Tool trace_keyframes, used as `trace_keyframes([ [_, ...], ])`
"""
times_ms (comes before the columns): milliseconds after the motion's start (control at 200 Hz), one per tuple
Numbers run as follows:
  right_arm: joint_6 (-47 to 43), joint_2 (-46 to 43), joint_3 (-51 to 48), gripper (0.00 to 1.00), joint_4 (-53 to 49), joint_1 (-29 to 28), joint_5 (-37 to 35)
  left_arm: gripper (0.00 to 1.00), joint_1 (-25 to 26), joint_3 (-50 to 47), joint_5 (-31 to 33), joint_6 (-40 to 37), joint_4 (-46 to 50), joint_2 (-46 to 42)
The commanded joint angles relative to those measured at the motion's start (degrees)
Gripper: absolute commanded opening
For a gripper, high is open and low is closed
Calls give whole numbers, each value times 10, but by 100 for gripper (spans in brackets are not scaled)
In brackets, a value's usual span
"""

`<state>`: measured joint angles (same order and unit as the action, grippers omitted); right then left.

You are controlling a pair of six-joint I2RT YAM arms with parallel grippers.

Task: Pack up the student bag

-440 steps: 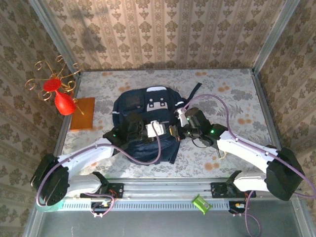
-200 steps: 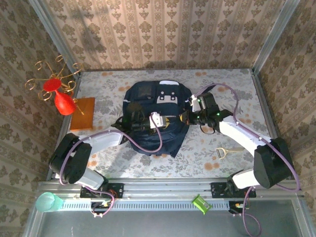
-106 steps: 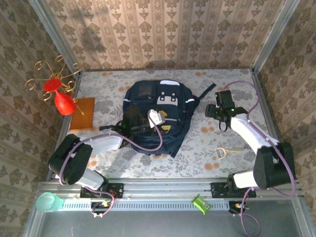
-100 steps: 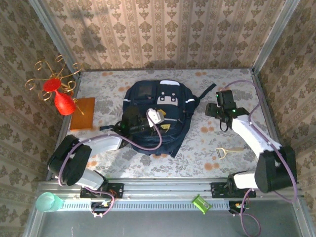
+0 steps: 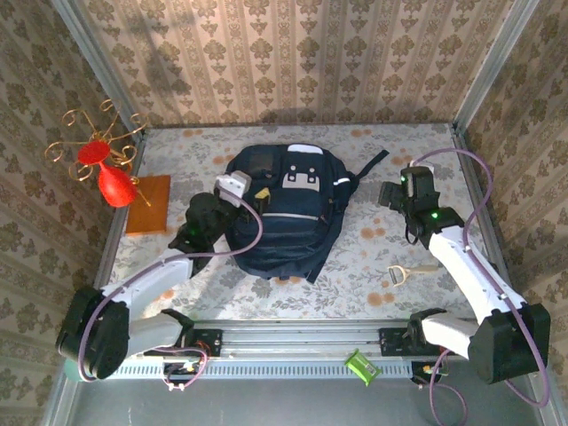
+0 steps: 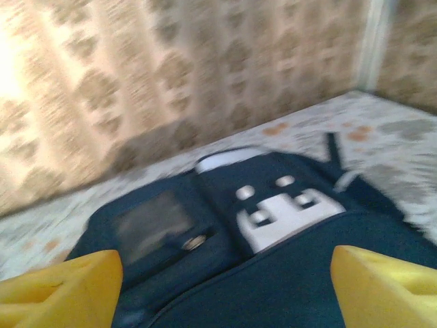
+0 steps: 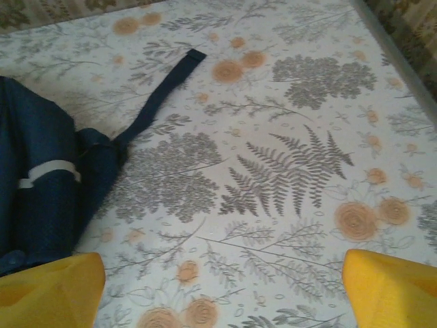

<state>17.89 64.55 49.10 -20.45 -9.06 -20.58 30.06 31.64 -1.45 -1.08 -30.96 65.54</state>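
The student bag (image 5: 284, 217), a dark navy backpack with white-grey patches, lies flat in the middle of the table, one strap (image 5: 368, 166) trailing to the right. My left gripper (image 5: 253, 192) hovers over the bag's left upper edge; its yellow fingers (image 6: 61, 287) stand wide apart with nothing between them, the bag (image 6: 273, 273) below. My right gripper (image 5: 397, 193) is to the right of the bag, apart from it. It is open over bare tablecloth, with the bag (image 7: 34, 184) and strap (image 7: 160, 89) at the left of the right wrist view.
A red vase on a gold wire stand (image 5: 111, 182) and an orange-brown board (image 5: 149, 204) sit at the table's left edge. A small pale-handled tool (image 5: 404, 271) lies at the right front. A green object (image 5: 362, 366) rests on the front rail. Patterned walls enclose the table.
Both grippers have opened and come off the bag. The left arm drew back to the left, the right arm swung away to the right. The bag shifted to the right.
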Motion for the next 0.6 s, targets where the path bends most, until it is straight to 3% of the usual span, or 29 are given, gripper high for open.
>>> trace_keyframes([
  [0,-30,-34,-43,95,36,0,-76,87,-34,-20,135,26,79,-44],
  [105,-58,-61,-121,100,137,3,-86,99,-85,-58,190,6,86,-81],
  [155,-59,-62,-159,100,195,6,-91,100,-113,-75,196,3,85,-92],
  [305,-63,0,-212,100,327,10,-97,100,-193,-98,160,-19,87,-87],
  [450,-102,73,-245,100,449,11,-88,100,-220,-105,133,-62,38,-42],
  [510,-116,75,-245,100,460,12,-71,100,-231,-107,112,-59,1,-14],
  [595,-141,85,-273,100,553,13,-39,100,-238,-102,96,-53,-46,39],
])
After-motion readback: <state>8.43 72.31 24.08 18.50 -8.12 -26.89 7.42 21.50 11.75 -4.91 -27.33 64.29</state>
